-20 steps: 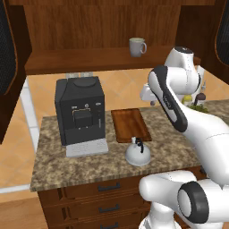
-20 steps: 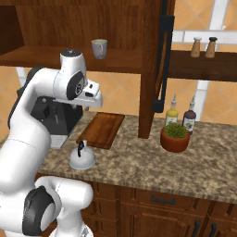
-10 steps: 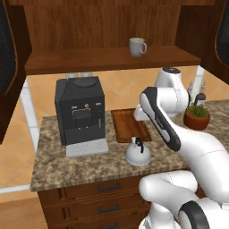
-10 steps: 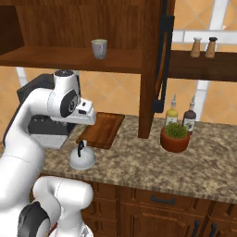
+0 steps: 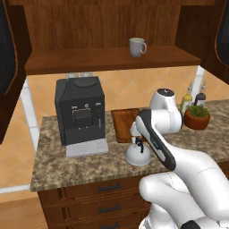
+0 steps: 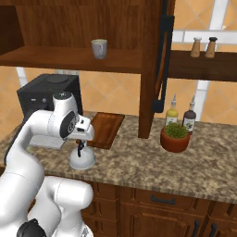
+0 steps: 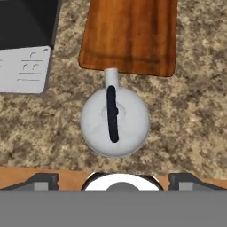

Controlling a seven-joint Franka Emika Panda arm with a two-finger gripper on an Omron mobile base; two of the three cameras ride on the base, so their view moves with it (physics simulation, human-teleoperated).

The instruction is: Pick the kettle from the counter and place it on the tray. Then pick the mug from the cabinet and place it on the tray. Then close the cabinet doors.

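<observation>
The gripper [image 7: 114, 179] is held spread wide above the kettle [image 7: 115, 120], apparently without contact. The kettle is seen upright on the counter [image 7: 195, 111], its spout pointing toward the tray's [image 7: 129, 33] near edge. The mug [image 5: 137, 46] is kept on the cabinet [image 5: 107, 60] shelf.

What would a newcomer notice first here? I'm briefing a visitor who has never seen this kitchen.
The white arm bends low over the counter, its open tool right above the kettle. Behind the kettle lies the bare tray, and the mug stands alone on the cabinet shelf.
</observation>
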